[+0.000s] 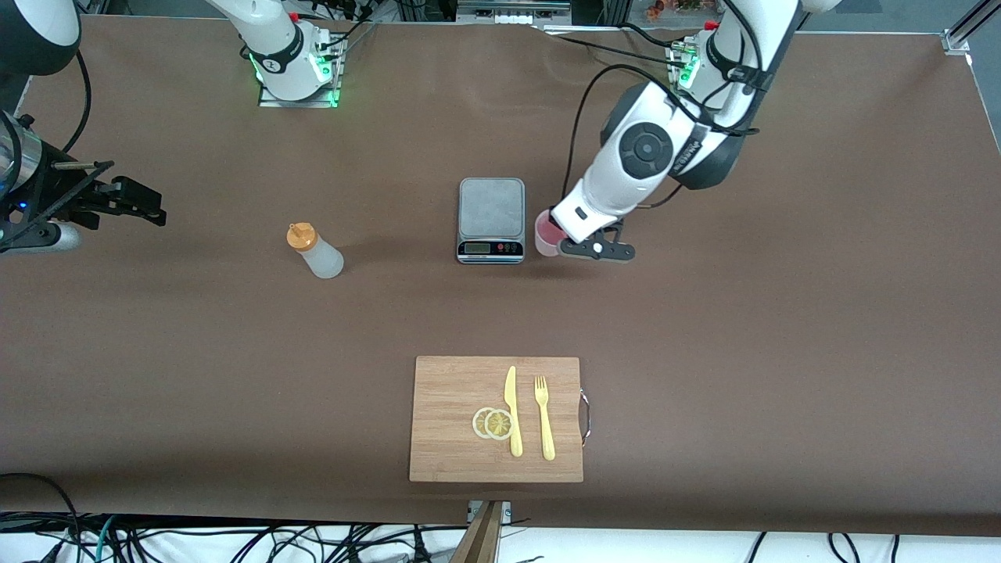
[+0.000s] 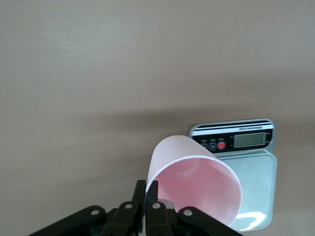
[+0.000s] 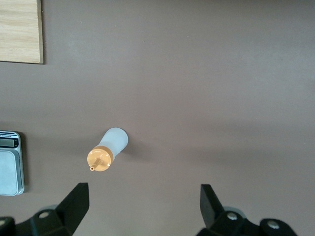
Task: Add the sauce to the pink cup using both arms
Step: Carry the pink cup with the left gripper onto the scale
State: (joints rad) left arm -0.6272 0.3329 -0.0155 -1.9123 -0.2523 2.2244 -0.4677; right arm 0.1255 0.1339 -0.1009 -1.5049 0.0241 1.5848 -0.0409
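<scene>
**Inspector A:** Where did you find the pink cup (image 1: 545, 234)?

**Inspector B:** Just beside the kitchen scale (image 1: 490, 220), at the scale's three o'clock in the front view, toward the left arm's end of the counter (image 1: 782, 328). The left gripper (image 1: 565, 238) was on it. In the left wrist view its fingers (image 2: 139, 196) stood narrow and pinched the cup's (image 2: 197, 184) rim wall, one inside and one outside. The cup appeared tilted in that view; I could not tell whether its base touched the counter.

**Inspector A:** And the sauce (image 1: 315, 250)?

**Inspector B:** Upright on the counter at the scale's nine o'clock, well apart from it, orange cap uppermost. Nothing touched it.

**Inspector A:** The right gripper (image 1: 133, 201)?

**Inspector B:** Up in the air over the right arm's end of the counter, waiting. The right wrist view showed its fingers (image 3: 76, 204) spread wide and holding nothing, with the sauce (image 3: 108, 148) below.

**Inspector A:** Anything else noted?

**Inspector B:** A wooden cutting board (image 1: 453, 391) at the scale's six o'clock, nearer the front camera, carrying two lemon slices (image 1: 493, 423), a yellow knife (image 1: 512, 410) and a yellow fork (image 1: 543, 417).
</scene>
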